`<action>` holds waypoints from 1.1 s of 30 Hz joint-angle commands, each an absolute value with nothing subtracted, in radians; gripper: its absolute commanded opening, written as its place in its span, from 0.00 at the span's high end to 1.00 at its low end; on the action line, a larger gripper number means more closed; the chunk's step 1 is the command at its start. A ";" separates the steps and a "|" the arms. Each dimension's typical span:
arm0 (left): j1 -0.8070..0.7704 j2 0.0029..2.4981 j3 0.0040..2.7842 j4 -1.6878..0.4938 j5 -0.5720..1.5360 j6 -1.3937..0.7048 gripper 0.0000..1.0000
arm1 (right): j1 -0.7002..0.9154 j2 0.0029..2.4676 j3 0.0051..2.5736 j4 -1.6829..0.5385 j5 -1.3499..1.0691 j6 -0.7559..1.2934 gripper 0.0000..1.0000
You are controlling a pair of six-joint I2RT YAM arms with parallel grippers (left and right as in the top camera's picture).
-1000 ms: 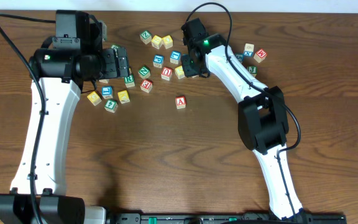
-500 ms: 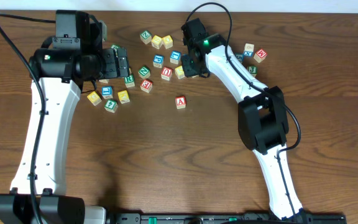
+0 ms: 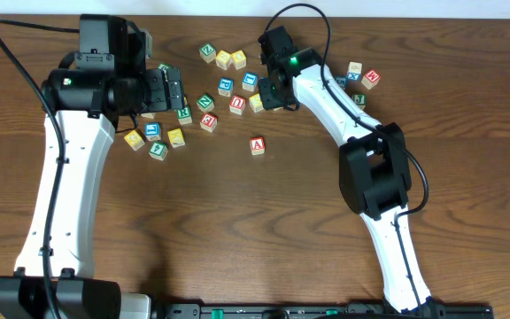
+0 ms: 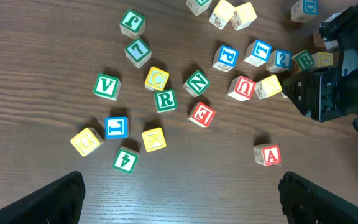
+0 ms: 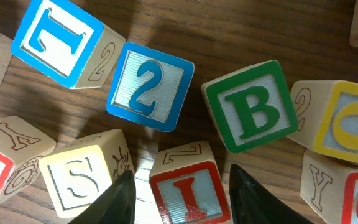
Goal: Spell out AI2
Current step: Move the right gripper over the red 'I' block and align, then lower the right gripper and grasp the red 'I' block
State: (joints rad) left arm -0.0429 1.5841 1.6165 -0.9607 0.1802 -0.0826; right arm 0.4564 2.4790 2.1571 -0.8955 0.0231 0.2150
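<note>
Right claw open, jaws straddling the red I block, not yet closed; we judge it lined up to lift the second letter. In wrist view the blue 2 block lies at its 11 o'clock. Overhead, the A block sits alone at the cluster's 6 o'clock.

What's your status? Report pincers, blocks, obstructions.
Left pincer open, empty. Right pincer open, straddling red-lettered wooden I cube. Red-lettered wooden A cube set apart. Blue wooden 2 cube, yellow wooden S cube crowd close.
</note>
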 commanded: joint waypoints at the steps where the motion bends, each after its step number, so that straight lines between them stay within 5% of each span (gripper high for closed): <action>1: -0.043 1.583 1.633 -0.960 0.171 -0.092 0.02 | 0.452 2.494 2.149 -0.894 0.035 0.201 0.58; 33: -0.043 1.583 1.633 -0.960 0.171 -0.092 0.02 | 0.452 2.480 2.153 -0.902 0.021 0.205 0.82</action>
